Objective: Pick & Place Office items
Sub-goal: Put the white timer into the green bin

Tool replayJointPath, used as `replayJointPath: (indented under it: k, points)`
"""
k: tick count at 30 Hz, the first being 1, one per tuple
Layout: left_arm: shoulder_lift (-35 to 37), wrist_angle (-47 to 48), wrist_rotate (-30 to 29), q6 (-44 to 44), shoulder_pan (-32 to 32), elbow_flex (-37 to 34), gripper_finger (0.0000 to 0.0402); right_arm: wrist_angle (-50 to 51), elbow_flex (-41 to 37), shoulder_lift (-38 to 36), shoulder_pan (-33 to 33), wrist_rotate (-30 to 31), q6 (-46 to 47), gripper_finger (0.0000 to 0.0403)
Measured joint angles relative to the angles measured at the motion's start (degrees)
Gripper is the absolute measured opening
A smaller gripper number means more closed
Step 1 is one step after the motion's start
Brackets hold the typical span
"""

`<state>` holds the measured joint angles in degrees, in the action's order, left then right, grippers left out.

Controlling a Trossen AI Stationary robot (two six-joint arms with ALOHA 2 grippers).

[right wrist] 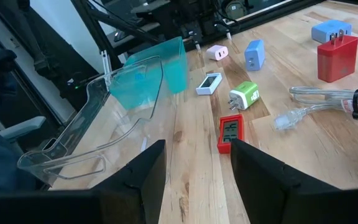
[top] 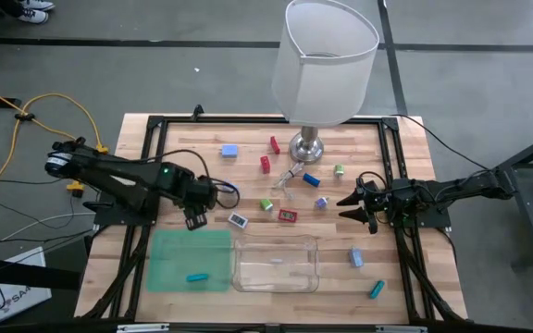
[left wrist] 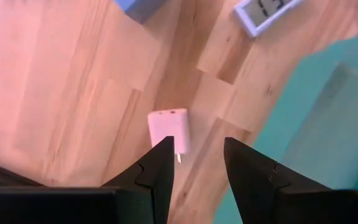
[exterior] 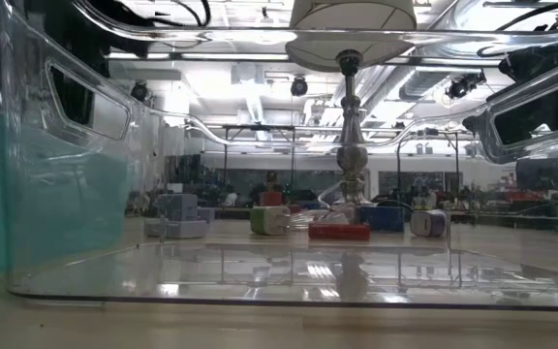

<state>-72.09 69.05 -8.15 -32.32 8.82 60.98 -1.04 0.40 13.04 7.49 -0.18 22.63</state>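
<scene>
High view shows my wooden worktop [top: 155,148] on a dark frame over grey floor, with a white-shaded lamp [top: 327,60] at its far edge. Low view looks into a bright hall of ceiling lights. My clear tray [top: 276,265] looks empty; the green bin [top: 190,260] beside it carries 1 teal stick [top: 197,277]. Office items [top: 288,215] lie scattered mid-worktop. My left pincer [left wrist: 197,163] hangs open above a pink plug [left wrist: 169,129]. My right pincer [right wrist: 197,163] waits open, holding nothing.
</scene>
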Motion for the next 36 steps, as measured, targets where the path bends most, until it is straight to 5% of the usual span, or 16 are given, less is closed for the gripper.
replayJointPath:
  k: [13,36]
  points:
    - [-7.4,-15.4,0.0,27.8,-4.3,-0.1,0.0134,0.0,0.0,0.0,0.0,0.0,0.0,0.0166]
    - [-16.6,-25.6,8.5,43.0,-10.6,-0.1,0.0134,0.0,0.0,0.0,0.0,0.0,0.0,0.0166]
